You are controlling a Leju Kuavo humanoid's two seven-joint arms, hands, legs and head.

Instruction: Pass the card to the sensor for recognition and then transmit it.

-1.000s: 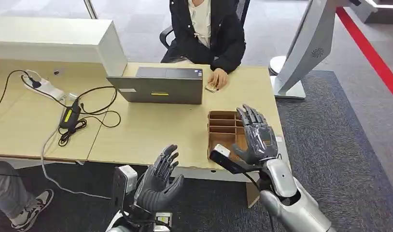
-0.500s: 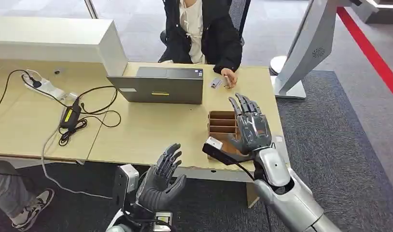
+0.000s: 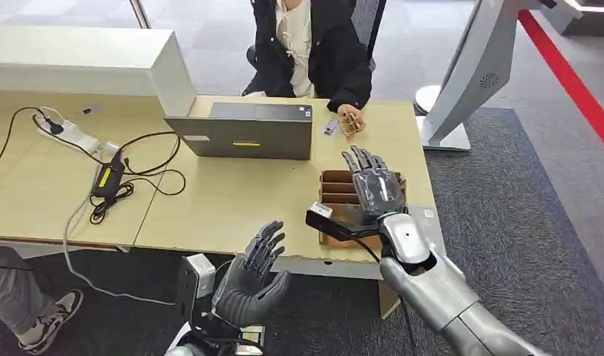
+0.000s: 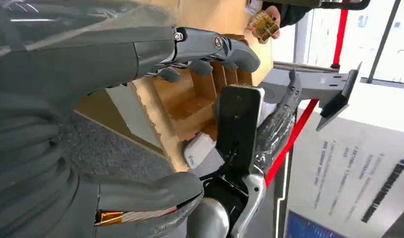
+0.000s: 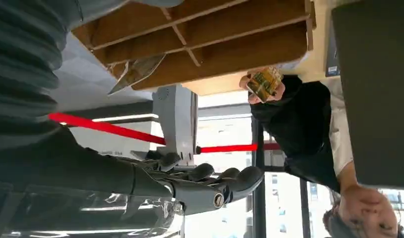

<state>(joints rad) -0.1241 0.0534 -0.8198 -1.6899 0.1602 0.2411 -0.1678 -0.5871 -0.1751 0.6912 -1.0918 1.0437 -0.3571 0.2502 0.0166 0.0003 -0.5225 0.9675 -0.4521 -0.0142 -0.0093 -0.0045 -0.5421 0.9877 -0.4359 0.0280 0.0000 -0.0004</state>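
A seated person in a black coat holds a yellow patterned card [image 3: 350, 123] up over the far edge of the table [image 3: 232, 200]; the same card [image 4: 263, 24] [image 5: 264, 83] appears in both wrist views. Another small card [image 3: 331, 127] lies flat beside it. My right hand [image 3: 375, 189] [image 5: 150, 186] hovers with fingers spread above a brown divided wooden box [image 3: 340, 194] [image 5: 215, 44], a short way from the card, holding nothing. My left hand [image 3: 253, 276] [image 4: 115, 59] is raised in front of the table's near edge, fingers apart and holding nothing.
A grey laptop [image 3: 243, 135] stands left of the card. A power strip with black cables [image 3: 106, 174] lies at the table's left. A small white device [image 4: 197, 151] is mounted on my right wrist. A white kiosk stand [image 3: 470, 67] rises at the right.
My right hand has moved forward and left over the box toward the person. The person has picked up the yellow card and now holds it up. My left hand has hardly shifted.
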